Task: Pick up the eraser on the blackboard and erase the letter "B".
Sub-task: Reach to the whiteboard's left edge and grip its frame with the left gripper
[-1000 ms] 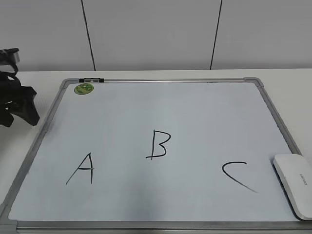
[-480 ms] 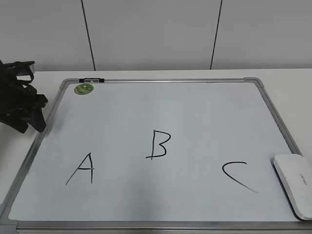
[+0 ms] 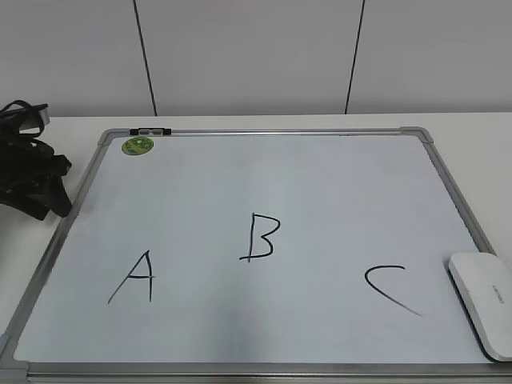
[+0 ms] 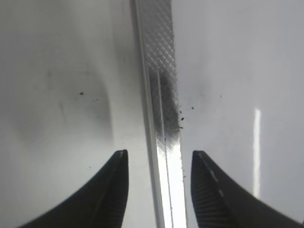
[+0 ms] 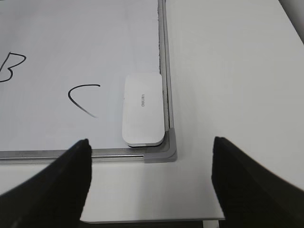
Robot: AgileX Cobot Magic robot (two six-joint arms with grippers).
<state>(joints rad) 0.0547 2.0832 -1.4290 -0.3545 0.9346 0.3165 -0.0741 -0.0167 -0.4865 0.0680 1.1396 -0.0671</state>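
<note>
The blackboard (image 3: 320, 184) is a white dry-erase board with a grey frame, lying flat on the table. The letter "B" (image 3: 260, 238) is drawn in black near its middle; part of it shows in the right wrist view (image 5: 10, 66). The eraser (image 3: 484, 302) is a white oblong block at the board's front right corner, also seen in the right wrist view (image 5: 141, 109). My left gripper (image 3: 44, 200) is open over the board's left frame edge, jaws astride the frame (image 4: 159, 156). My right gripper (image 5: 151, 175) is open and empty, above the table in front of the eraser.
A black "A" (image 3: 134, 278) is at the front left and a black "C" (image 3: 390, 288) at the front right of the board. A green round magnet (image 3: 138, 146) sits at the back left corner. The table's front edge (image 5: 152, 219) lies under my right gripper.
My left gripper swung toward the board's left edge, then settled slightly lower and back. The eraser and letters have not moved.
</note>
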